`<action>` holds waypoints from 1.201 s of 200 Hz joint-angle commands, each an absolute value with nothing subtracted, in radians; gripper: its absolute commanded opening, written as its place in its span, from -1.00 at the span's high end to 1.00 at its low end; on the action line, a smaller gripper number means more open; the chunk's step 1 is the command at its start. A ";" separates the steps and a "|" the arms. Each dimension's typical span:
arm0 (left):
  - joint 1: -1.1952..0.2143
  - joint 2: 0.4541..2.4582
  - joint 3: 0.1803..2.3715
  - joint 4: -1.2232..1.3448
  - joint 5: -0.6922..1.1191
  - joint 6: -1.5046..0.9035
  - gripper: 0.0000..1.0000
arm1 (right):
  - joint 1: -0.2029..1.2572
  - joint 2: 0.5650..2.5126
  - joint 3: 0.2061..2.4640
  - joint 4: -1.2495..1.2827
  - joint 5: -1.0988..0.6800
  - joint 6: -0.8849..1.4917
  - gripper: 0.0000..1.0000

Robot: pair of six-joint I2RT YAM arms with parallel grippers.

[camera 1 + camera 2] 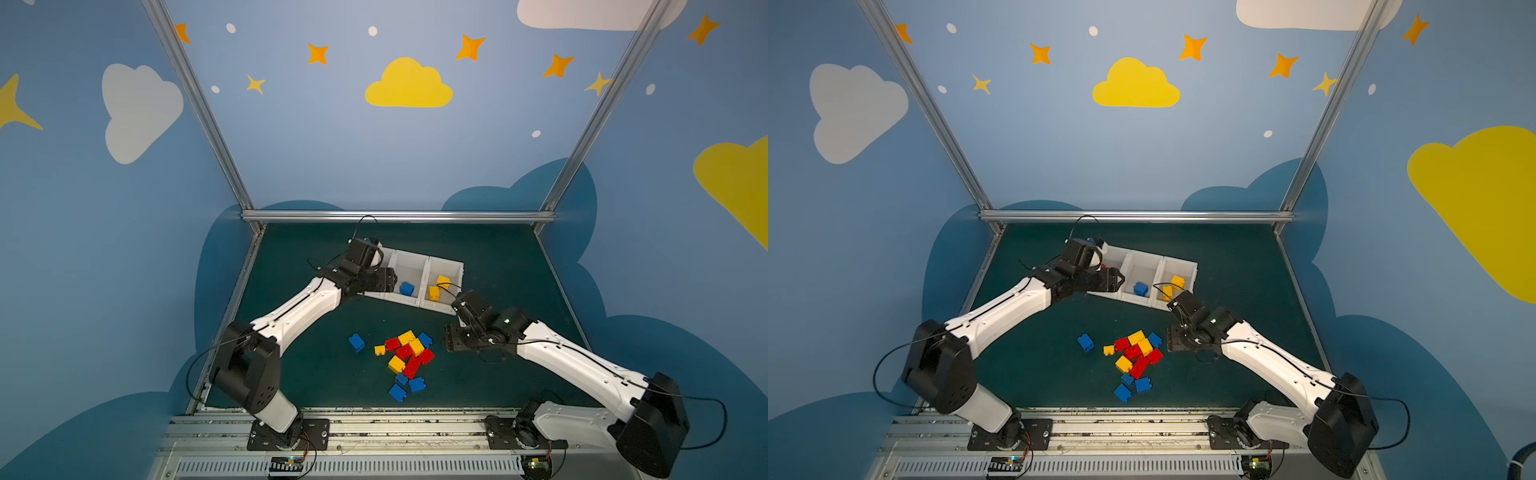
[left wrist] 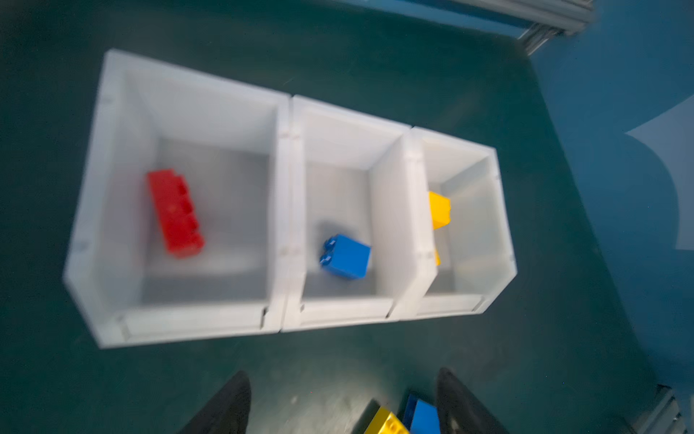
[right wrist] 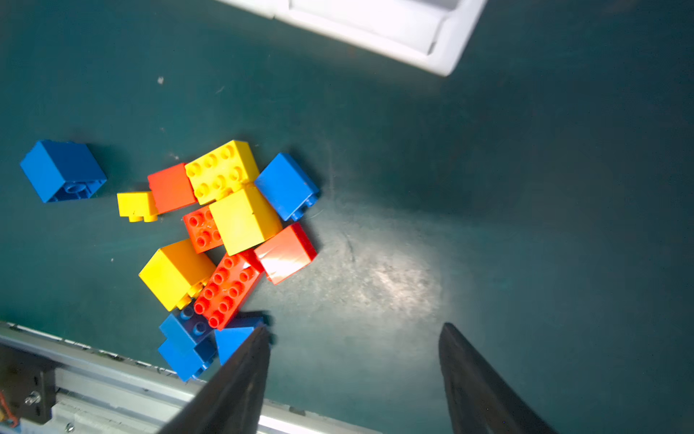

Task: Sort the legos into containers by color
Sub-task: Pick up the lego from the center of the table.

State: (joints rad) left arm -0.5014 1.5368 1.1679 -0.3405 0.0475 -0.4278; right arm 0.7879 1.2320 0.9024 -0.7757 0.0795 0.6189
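Near the front rail (image 1: 374, 419), the loose legos (image 1: 409, 353) lie heaped on the counter (image 1: 498, 266), with the right end effector (image 3: 355, 327) released and empty beside them. Past bare counter stand the white containers (image 2: 285, 210), with the left end effector (image 2: 343, 372) released by them. Its wrist view alone plainly shows the red brick (image 2: 174, 214), in the bin neighbouring those holding the blue brick (image 2: 345, 257) and the yellow brick (image 2: 438, 210).

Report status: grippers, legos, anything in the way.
Left gripper open, empty, by the containers. Right gripper open, empty, beside the pile. Binned: red lego, blue lego, two yellow legos. Pile bricks overlapping, tightly packed.
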 commanded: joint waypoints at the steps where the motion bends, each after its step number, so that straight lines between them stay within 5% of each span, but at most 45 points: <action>1: -0.489 1.416 1.024 -0.300 0.004 -0.473 -0.57 | 0.808 1.306 0.959 -0.749 0.019 0.610 -0.38; 86: -0.415 1.133 0.742 -0.287 -0.010 -0.566 -0.61 | 0.879 1.689 1.192 -0.811 -0.061 0.606 -0.18; 240: -0.407 1.103 0.677 -0.268 0.003 -0.603 -0.61 | 0.913 1.839 1.257 -0.820 -0.044 0.594 0.22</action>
State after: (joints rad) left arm -0.4122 1.1233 0.6918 -0.2790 0.0010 -0.5919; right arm 0.9073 1.8221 1.2308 -0.8047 -0.0605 0.5945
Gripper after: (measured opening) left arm 0.804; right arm 0.418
